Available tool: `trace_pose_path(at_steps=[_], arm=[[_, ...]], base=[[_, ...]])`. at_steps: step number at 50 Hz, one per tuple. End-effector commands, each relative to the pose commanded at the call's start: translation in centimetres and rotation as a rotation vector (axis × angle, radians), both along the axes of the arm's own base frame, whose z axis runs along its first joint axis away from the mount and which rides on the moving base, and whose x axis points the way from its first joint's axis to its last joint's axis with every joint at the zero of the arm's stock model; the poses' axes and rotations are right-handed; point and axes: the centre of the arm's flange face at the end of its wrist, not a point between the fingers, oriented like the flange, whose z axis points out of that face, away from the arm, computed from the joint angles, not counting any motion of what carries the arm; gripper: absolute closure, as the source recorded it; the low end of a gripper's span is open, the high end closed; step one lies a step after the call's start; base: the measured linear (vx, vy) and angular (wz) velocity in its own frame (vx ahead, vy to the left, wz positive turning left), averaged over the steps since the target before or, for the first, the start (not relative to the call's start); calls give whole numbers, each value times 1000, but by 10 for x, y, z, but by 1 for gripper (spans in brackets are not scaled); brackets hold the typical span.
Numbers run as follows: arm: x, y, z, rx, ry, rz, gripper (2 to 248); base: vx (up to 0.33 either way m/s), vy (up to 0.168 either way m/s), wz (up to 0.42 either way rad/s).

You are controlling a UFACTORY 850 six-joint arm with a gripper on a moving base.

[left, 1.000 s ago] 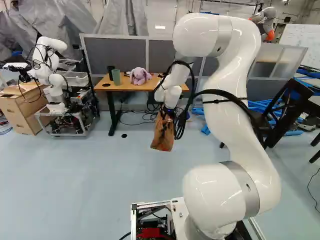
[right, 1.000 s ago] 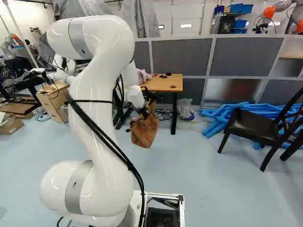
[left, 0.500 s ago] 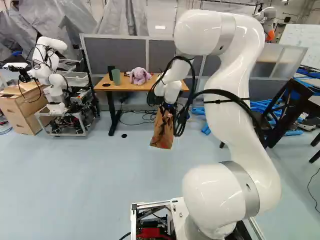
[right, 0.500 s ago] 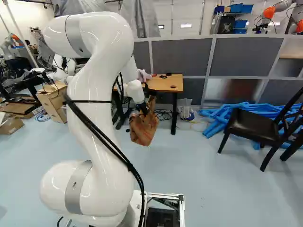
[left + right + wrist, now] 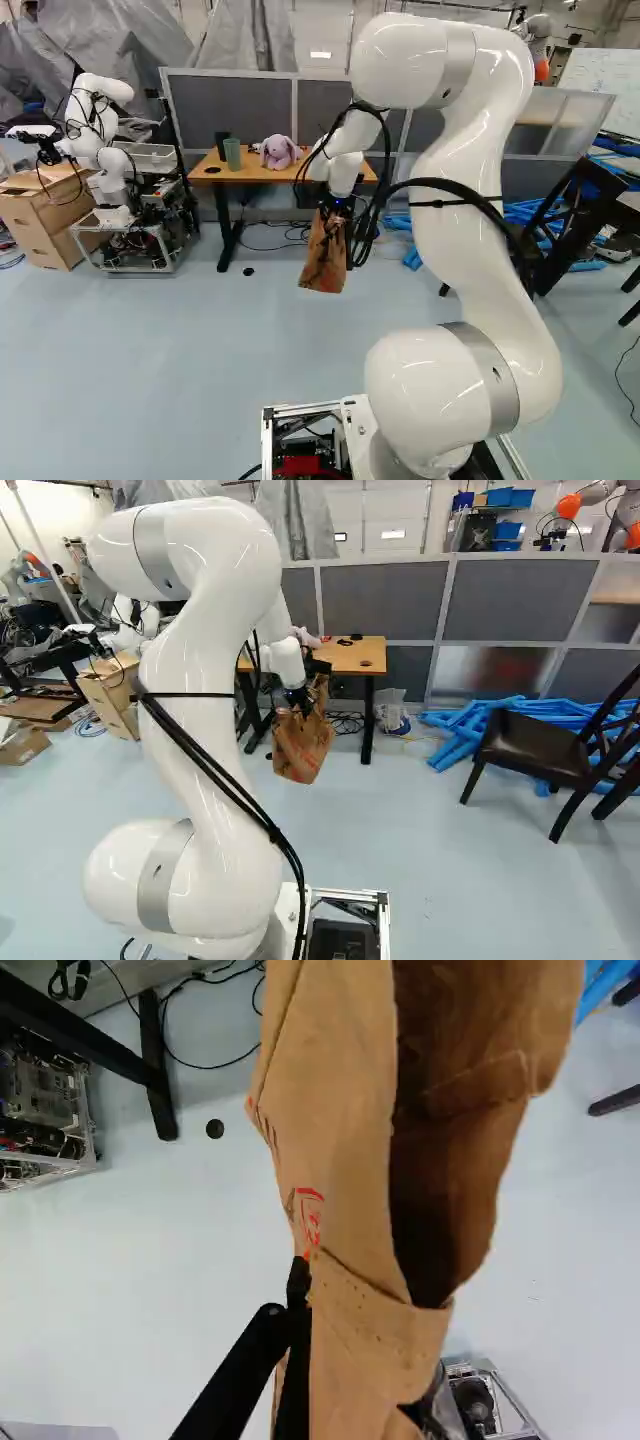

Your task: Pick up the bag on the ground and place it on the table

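Note:
In the left base view my gripper [image 5: 337, 212] is shut on the brown paper bag [image 5: 324, 262], which hangs below it over the floor. The wooden table [image 5: 205, 175] stands beyond the bag, its top higher than the bag. From the right base view, the bag [image 5: 302, 748] dangles near the front of the table [image 5: 372, 664]. The wrist view has the open-mouthed bag [image 5: 335, 1130] stretching ahead of my gripper [image 5: 310, 1302], its paper pinched at the fingers; one black finger shows beside it, the other is mostly hidden by paper.
On the table are a green cup [image 5: 232, 153], a dark cup [image 5: 221, 144] and a purple plush toy [image 5: 279, 152]. Another robot [image 5: 105, 150] stands left of it. Blue tubes [image 5: 455, 735] and a black chair [image 5: 530, 745] are to the right; grey partitions [image 5: 385, 600] stand behind.
The arm has shifted slightly, lifting the bag a little with the gripper and turning it somewhat. The base and the things on the table have stayed put.

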Motion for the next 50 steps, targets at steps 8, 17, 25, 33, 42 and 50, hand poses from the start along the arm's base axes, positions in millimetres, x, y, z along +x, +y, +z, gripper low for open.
trace_pose_path(at_steps=[8,17,25,33,42,50], arm=[[5,0,10,4,12,2,229],[10,0,20,8,26,4,229],[15,1,30,12,40,7,229],[19,1,40,15,53,9,229],[24,1,51,19,68,12,229],[28,1,62,22,70,14,229]], base=[[0,0,0],[0,0,0],[0,0,0],[0,0,0],[0,0,0],[0,0,0]])
